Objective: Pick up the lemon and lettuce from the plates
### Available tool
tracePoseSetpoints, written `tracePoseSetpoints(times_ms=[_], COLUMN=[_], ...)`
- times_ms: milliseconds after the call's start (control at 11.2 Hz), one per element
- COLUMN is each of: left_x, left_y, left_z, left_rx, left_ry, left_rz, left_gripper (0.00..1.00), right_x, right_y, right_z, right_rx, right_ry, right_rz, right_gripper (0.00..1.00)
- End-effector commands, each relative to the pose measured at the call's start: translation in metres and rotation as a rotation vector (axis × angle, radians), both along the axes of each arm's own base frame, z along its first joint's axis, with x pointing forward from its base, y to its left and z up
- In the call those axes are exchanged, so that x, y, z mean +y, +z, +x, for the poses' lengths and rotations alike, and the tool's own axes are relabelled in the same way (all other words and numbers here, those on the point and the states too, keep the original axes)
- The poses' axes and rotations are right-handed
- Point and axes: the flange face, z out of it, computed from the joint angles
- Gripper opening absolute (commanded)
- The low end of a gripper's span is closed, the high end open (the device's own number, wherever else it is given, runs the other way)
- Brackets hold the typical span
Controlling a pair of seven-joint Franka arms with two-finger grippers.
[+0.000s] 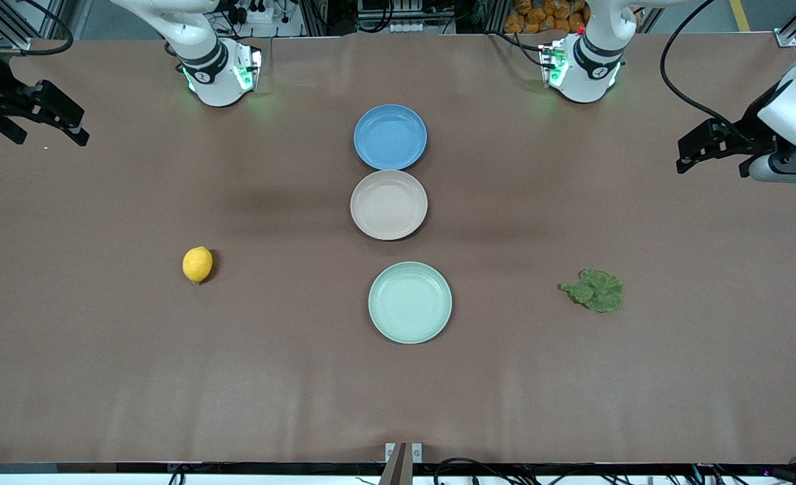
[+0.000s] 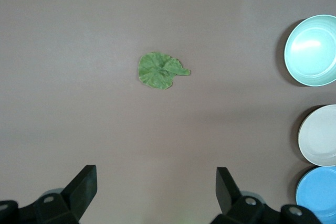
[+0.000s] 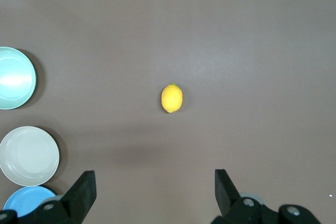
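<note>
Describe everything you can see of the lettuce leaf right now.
The flat, wrinkly green lettuce leaf with ruffled edges lies on the bare brown table, not on any plate. It is roughly round, with a small pointed lobe toward the pale mint green round plate, which sits well apart from it. It lies toward the left arm's end of the table. Creases fan across its surface. Nothing touches it; the left claw is open, above the table, and holds nothing.

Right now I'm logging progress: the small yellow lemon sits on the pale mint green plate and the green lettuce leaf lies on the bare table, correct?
Not quite. The front view shows the small yellow lemon on the bare brown table, toward the right arm's end, apart from the pale mint green plate. The green lettuce leaf does lie on the table.
</note>
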Motion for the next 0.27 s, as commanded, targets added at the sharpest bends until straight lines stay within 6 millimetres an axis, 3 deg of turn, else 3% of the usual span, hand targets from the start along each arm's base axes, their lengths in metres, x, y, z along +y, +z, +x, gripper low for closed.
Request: tracePoseSetpoints(times_ms=[0, 178], left_x=[0.0007, 0.0007], left_y=[0.0061, 0.0061], left_z=[-0.0058, -0.0058], left_rx=[-0.003, -0.003], left_ry=[-0.025, -0.025], left_rz=[0.022, 0.022], left_gripper=[1.00, 1.00], right_x=[-0.0031, -0.0023], right_y=[0.0028, 0.0004], right_z=[-0.0010, -0.0037], right_rx=[0.014, 0.040], right_ry=[0.024, 0.050], right_rz=[0.018, 0.016], right_gripper=[1.00, 1.00])
